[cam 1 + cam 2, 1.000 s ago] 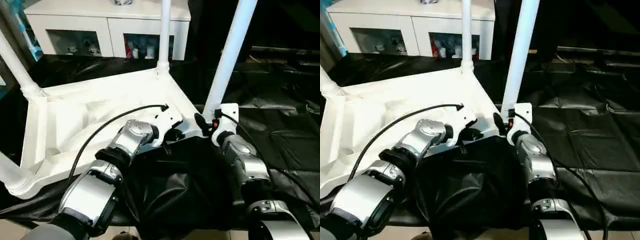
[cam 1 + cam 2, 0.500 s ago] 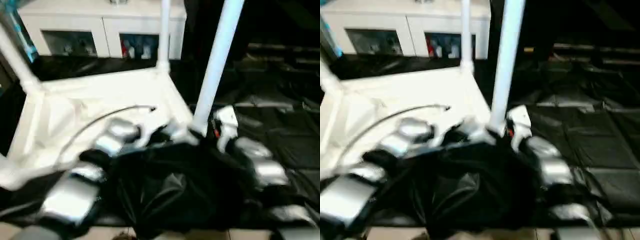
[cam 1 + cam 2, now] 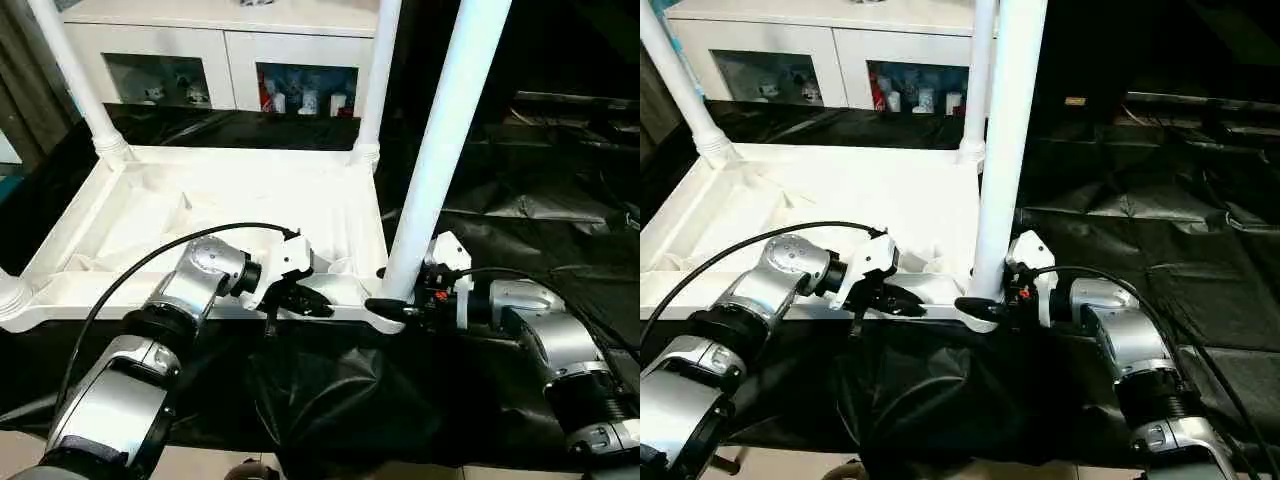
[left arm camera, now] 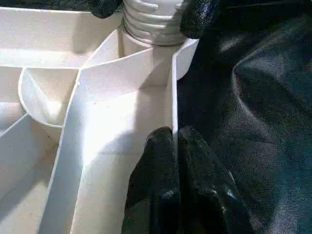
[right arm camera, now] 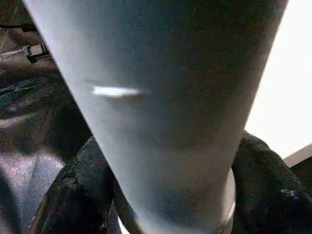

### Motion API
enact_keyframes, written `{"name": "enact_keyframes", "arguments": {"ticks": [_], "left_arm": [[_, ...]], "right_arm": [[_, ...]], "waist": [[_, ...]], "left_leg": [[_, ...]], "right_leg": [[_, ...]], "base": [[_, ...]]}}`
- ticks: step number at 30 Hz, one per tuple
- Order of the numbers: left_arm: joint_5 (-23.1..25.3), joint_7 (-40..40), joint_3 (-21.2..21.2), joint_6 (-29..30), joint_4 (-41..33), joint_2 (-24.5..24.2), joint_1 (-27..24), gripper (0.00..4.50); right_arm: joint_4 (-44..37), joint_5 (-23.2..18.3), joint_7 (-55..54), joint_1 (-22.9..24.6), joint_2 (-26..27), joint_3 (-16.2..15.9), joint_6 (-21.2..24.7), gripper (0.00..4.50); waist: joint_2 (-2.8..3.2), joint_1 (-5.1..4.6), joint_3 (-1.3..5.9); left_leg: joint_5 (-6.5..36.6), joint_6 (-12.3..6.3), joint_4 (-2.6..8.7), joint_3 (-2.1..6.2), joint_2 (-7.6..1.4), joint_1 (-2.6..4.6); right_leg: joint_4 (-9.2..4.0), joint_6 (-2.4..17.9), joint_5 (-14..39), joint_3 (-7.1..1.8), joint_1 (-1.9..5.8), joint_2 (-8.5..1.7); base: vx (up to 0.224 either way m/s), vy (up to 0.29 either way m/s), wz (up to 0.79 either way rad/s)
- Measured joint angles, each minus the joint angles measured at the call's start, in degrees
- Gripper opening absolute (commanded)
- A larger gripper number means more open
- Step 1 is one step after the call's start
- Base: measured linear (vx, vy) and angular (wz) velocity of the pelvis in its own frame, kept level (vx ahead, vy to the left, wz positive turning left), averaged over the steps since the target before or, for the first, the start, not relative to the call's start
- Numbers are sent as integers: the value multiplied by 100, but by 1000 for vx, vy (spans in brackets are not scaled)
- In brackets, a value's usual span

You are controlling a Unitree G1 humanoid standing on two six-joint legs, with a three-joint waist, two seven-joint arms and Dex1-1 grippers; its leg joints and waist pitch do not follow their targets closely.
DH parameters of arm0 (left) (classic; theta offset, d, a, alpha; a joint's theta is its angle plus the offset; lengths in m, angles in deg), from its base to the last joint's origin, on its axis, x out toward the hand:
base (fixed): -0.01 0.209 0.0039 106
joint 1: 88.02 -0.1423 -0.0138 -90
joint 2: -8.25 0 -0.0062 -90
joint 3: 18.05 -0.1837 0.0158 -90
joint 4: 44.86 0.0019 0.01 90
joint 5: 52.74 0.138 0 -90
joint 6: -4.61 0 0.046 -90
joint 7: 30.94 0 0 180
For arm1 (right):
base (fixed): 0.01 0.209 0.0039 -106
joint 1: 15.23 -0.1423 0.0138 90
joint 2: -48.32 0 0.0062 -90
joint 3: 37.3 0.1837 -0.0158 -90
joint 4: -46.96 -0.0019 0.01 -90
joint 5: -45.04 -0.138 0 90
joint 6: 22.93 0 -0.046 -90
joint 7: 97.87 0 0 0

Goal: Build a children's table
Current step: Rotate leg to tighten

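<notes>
Gripping the near leg (image 3: 440, 160) at its base with my right gripper (image 3: 392, 308); left gripper (image 4: 176, 146) pinched shut on the tabletop (image 3: 200, 205) rim.
Leg looked light, stiff, slick plastic, so I judged low by the socket the safest hold.

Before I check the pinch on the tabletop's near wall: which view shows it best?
The left wrist view: the left gripper is shut on the tabletop wall. The eye views show it small; the right wrist view shows the leg.
</notes>
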State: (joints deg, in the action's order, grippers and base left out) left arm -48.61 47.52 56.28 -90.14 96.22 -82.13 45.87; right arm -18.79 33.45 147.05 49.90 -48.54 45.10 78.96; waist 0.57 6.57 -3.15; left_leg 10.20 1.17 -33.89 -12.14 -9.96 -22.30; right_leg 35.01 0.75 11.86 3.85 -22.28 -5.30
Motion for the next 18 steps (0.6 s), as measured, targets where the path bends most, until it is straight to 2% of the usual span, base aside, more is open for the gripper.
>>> {"name": "enact_keyframes", "arguments": {"ticks": [4,7,14,18], "left_arm": [[-2,-25,2,20,-21,5,-4,0],[33,-413,8,47,41,65,7,0],[258,-2221,145,473,705,689,470,0],[239,-2826,236,733,940,1057,640,0]], "right_arm": [[-50,2,-36,22,23,-13,57,272],[48,55,-563,41,240,103,-2,271],[869,243,-3356,-333,1310,927,-160,270],[1233,263,-4295,-525,1634,1178,-392,270]], "waist": [[0,4,0],[-1,-16,1],[-17,-132,2],[-16,-132,3]], "left_leg": [[0,0,-1,0,0,0],[0,0,-2,0,0,5],[-5,9,-4,0,6,22],[-5,9,-1,0,7,26]], "right_leg": [[0,0,0,0,0,0],[5,1,-1,-2,1,0],[2,21,-20,-8,13,-2],[-3,20,-20,-7,20,-3]], "base": [[0,0,0],[0,0,0],[0,0,0],[0,0,0]]}}
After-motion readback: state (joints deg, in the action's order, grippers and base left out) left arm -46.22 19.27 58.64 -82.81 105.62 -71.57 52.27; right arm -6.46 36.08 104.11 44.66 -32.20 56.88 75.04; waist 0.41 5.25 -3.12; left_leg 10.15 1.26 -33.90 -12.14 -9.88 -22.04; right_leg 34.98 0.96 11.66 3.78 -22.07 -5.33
